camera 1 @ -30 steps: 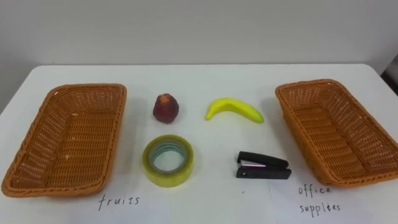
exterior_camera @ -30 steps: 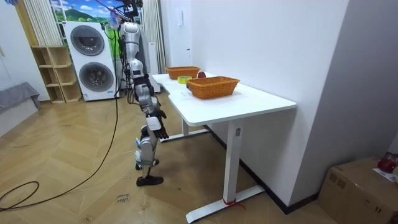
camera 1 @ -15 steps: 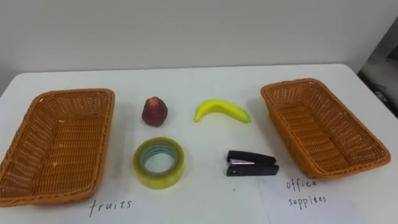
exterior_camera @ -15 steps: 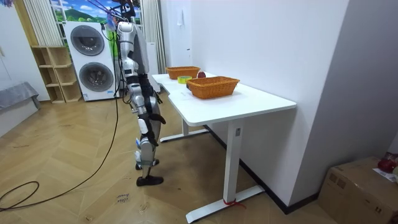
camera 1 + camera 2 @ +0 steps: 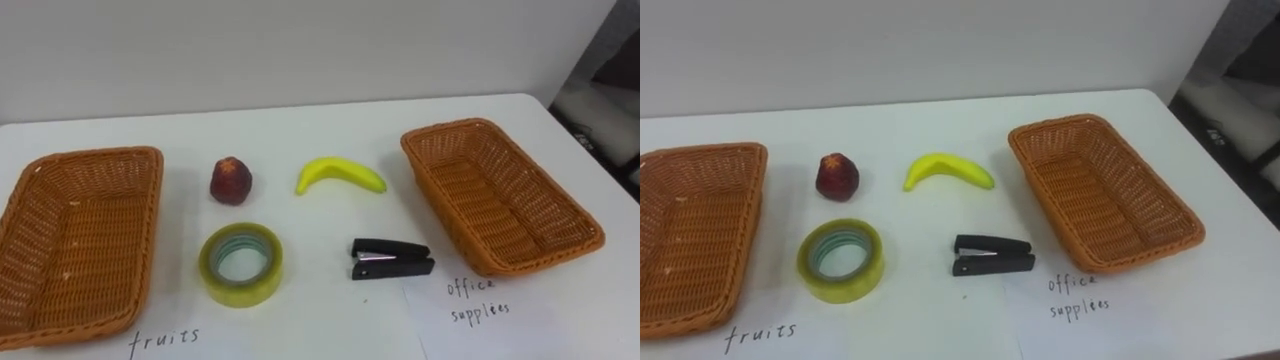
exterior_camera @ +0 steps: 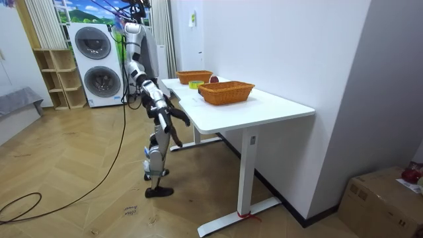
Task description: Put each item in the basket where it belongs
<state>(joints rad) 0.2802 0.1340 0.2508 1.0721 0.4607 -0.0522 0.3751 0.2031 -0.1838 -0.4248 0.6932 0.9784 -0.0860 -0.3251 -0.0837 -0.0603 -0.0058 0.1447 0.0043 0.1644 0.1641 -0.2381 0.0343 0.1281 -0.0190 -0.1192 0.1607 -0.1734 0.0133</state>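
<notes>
1. Your right hand (image 6: 181, 120) is in the air near the white table's (image 5: 300, 125) edge. I cannot tell how far its fingers are spread.
2. The yellow banana (image 5: 340, 175) and the black stapler (image 5: 391, 258) lie with their long axes left to right. They are between the brown wicker fruit basket (image 5: 148, 235) and the brown wicker office basket (image 5: 500, 195).
3. Since a second ago, your right arm has lifted forward.

Standing at white table (image 6: 277, 109), on the room view's left side of it. Holding right hand (image 6: 181, 119) forward near table edge. Noted near basket (image 6: 226, 92) and far basket (image 6: 193, 77) on top, washing machines (image 6: 106, 80) behind.
</notes>
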